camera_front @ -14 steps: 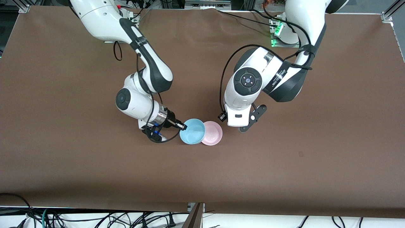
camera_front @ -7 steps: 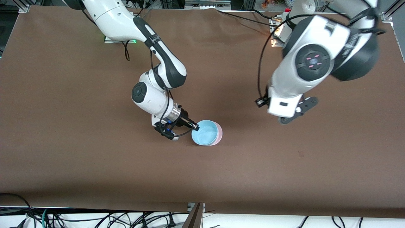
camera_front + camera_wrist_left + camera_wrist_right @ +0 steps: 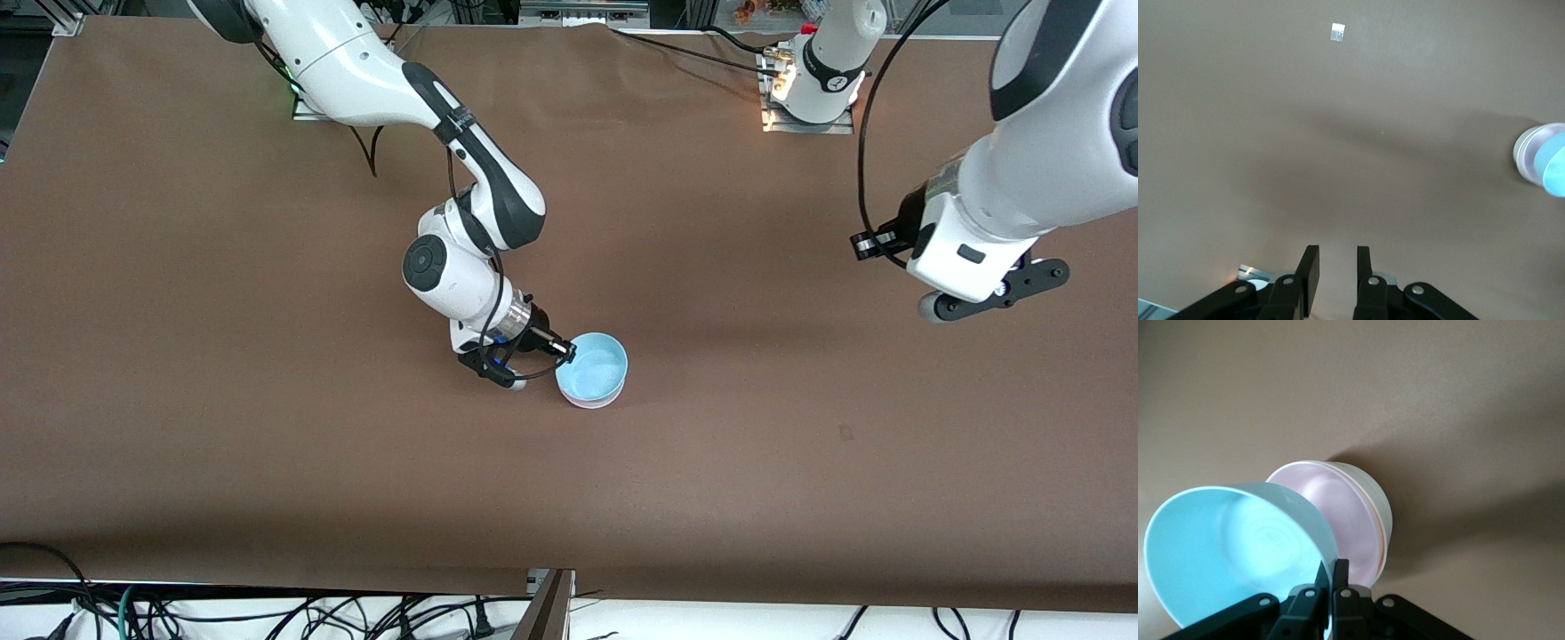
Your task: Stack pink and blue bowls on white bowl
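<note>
**Even overhead light, soft shadows, no blur**

The brown worktop (image 3: 267, 444) is evenly and brightly lit from above. The front view is sharp, with faint shadows under the arms. In the right wrist view the blue bowl (image 3: 1238, 553) is slightly soft and overexposed, and broad soft shadows stretch from the bowls toward three o'clock. The left wrist view shows a diffuse dark band.

The right pincer (image 3: 569, 353), clamped on the rim of the blue bowl (image 3: 594, 367), has carried it from beside the pink bowl (image 3: 1351, 520) to directly over it. The left pincer (image 3: 1337, 272) has withdrawn toward its end of the desk (image 3: 800, 444).
</note>
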Tool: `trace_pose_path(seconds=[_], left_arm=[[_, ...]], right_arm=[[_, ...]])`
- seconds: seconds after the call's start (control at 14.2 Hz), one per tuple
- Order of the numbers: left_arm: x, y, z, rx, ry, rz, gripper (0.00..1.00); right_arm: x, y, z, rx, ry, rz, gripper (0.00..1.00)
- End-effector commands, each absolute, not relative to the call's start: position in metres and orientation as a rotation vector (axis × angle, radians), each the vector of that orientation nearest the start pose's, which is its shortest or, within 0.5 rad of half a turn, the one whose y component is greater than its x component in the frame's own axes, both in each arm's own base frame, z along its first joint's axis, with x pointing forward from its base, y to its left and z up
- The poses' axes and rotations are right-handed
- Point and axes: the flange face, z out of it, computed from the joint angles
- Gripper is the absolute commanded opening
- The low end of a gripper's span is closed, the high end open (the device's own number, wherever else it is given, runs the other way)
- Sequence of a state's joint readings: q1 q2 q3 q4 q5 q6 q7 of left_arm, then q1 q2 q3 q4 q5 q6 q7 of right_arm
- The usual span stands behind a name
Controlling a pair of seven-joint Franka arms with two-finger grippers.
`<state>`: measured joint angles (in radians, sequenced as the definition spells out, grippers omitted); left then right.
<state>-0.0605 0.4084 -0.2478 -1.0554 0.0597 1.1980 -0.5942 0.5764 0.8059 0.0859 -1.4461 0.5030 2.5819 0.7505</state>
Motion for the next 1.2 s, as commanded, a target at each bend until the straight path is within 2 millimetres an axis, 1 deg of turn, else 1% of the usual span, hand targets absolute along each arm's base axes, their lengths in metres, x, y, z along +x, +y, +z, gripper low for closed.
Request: trace_pose_path(seconds=[0.0, 0.14, 0.21, 0.35, 0.42, 0.57, 0.92, 0.99, 1.13], left_arm=[[0.602, -0.130, 0.595, -3.016, -0.376, 0.399, 0.31], [0.594, -0.121, 0.597, -3.033, -0.268, 0.400, 0.32], [0.588, -0.120, 0.597, -3.032, -0.251, 0.394, 0.32], [0.580, -0.125, 0.593, -3.033, -0.240, 0.364, 0.36], [0.576, -0.127, 0.591, -3.031, -0.238, 0.348, 0.40], [0.566, -0.129, 0.588, -3.031, -0.234, 0.323, 0.40], [0.564, -0.130, 0.586, -3.034, -0.232, 0.310, 0.43], [0.561, -0.131, 0.585, -3.034, -0.227, 0.307, 0.43], [0.546, -0.133, 0.581, -3.034, -0.225, 0.259, 0.45]], right_arm=[[0.610, 0.452, 0.243, -2.561, 0.657, -0.010, 0.00], [0.609, 0.452, 0.243, -2.563, 0.655, -0.008, 0.00], [0.610, 0.451, 0.243, -2.574, 0.643, -0.016, 0.00], [0.609, 0.452, 0.243, -2.593, 0.621, -0.028, 0.00], [0.609, 0.451, 0.242, -2.595, 0.620, -0.028, 0.00], [0.608, 0.451, 0.240, -2.609, 0.613, -0.024, 0.00], [0.606, 0.450, 0.236, -2.632, 0.600, -0.011, 0.00], [0.606, 0.450, 0.236, -2.632, 0.600, -0.011, 0.00], [0.606, 0.449, 0.233, -2.635, 0.602, -0.006, 0.00]])
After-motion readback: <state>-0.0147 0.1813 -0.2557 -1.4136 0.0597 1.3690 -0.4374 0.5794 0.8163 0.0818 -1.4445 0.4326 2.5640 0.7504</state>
